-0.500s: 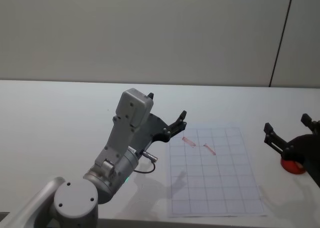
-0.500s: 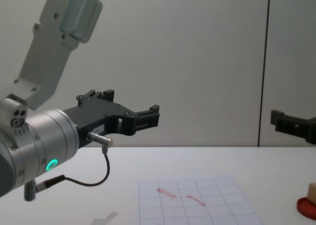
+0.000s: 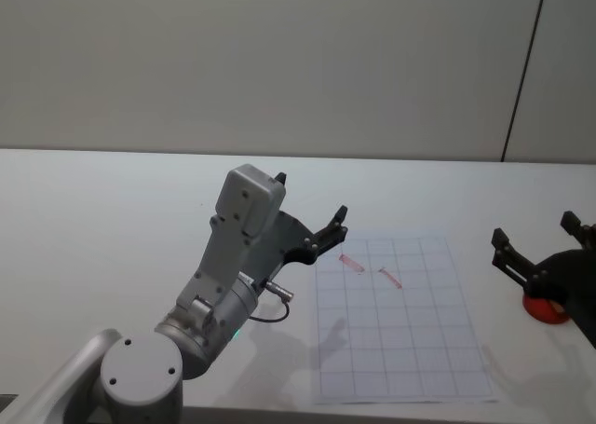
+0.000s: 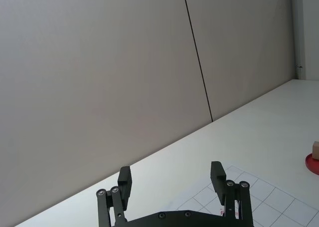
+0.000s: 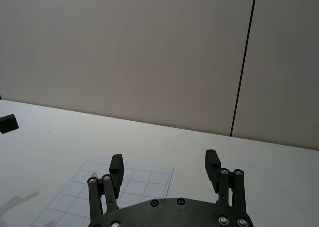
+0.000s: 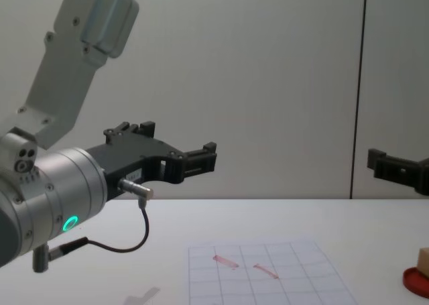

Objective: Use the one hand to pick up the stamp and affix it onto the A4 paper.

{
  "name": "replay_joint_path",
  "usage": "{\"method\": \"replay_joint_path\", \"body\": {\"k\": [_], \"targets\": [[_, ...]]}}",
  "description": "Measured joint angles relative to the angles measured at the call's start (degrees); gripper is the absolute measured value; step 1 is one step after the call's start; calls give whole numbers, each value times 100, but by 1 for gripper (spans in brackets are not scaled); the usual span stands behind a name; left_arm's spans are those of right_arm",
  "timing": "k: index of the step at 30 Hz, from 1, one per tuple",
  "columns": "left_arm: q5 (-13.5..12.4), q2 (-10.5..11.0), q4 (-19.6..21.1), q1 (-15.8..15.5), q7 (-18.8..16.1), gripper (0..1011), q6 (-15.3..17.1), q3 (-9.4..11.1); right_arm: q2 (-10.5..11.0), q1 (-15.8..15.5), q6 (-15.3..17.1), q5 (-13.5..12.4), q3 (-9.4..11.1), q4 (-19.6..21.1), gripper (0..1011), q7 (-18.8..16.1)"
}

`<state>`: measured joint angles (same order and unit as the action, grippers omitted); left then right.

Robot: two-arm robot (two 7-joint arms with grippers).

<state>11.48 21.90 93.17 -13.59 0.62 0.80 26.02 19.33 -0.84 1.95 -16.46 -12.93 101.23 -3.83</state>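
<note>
The right gripper (image 3: 533,228) is hovering at the right edge of the head view, its two black fingers spreading wide with nothing between them. Just below it in that frame, a flat round red ink pad (image 3: 545,309) is resting on the smooth white worktop (image 3: 112,219), partly covered by the gripper's body. In the chest view the stamp (image 6: 423,257), a pale tan wooden block, is sitting on the pad at the lower right edge, well beneath the gripper. The frame edge is cutting it off, so its long axis cannot be told. The A4 paper (image 3: 400,335) is lying flat in the lower centre of the head view, left of the pad. Its long side is running away from the robot. It is printed with a pale grid and is bearing two slanted red marks (image 3: 352,264) near its far end. The left gripper (image 4: 171,176) is hanging raised, just left of the sheet's far corner in the head view, fingers likewise spread.
</note>
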Motion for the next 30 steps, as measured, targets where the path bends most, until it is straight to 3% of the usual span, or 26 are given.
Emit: {"method": "replay_joint_path", "body": {"k": [30], "targets": [[0, 0, 0, 0, 0, 1002, 0, 0, 0, 0, 0, 0, -1, -1, 1001, 0]]}}
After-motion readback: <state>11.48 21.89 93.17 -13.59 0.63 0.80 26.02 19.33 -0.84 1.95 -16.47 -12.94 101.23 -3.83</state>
